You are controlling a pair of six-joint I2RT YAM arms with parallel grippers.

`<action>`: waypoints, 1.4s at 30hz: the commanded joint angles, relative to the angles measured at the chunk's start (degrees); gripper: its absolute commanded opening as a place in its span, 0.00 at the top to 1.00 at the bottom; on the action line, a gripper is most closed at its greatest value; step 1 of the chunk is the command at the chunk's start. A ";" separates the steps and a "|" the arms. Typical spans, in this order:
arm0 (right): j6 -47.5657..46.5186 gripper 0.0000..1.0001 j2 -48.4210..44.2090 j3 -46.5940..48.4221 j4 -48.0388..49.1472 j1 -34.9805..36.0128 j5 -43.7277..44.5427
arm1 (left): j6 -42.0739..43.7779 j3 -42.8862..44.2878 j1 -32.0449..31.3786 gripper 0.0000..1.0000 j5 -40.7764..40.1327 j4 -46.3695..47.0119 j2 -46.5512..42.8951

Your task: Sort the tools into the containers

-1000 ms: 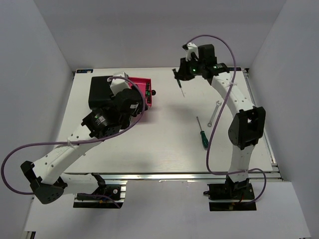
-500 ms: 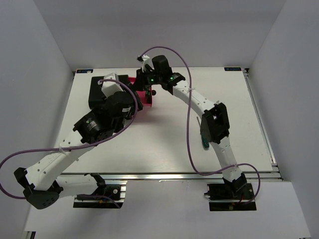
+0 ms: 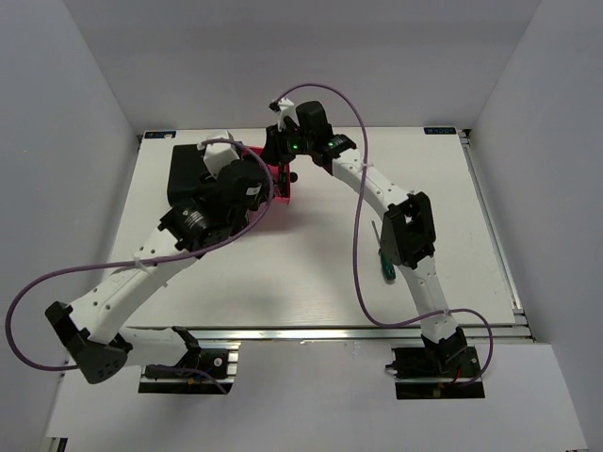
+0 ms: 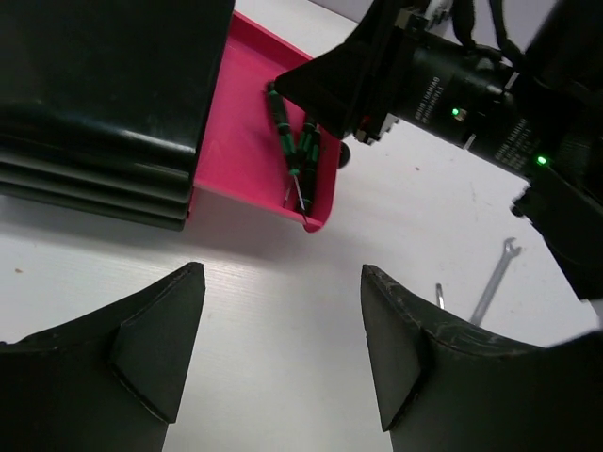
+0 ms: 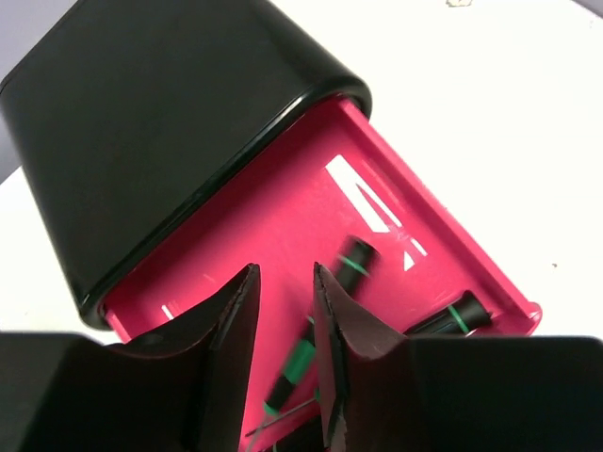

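Observation:
The top pink drawer point(image 3: 281, 186) stands pulled out of the black cabinet point(image 3: 187, 174). My right gripper point(image 5: 285, 268) hovers over the drawer point(image 5: 311, 207), its jaws slightly open with nothing between them. Below it a slim black screwdriver point(image 5: 325, 325) lies blurred in the drawer, and another point(image 5: 450, 315) lies beside it. My left gripper point(image 4: 281, 273) is wide open over bare table in front of the drawer point(image 4: 245, 122). The green-handled screwdriver point(image 3: 385, 264) lies on the table, half hidden by the right arm. The silver wrench point(image 4: 497, 280) shows in the left wrist view.
The right arm reaches across the table's middle, its elbow point(image 3: 410, 226) above the loose tools. The left arm's wrist point(image 3: 236, 184) sits close to the cabinet's front. The table's side walls rise at left and right.
The right arm swung from the back right to over the pink drawer with a slim screwdriver. Its jaws have parted and the screwdriver now lies in the drawer. The left arm shifted slightly.

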 commanded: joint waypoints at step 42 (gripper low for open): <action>-3.45 1.00 -2.72 -9.33 -4.94 -4.43 -2.77 | 18.75 -0.85 50.87 0.10 33.15 5.99 19.19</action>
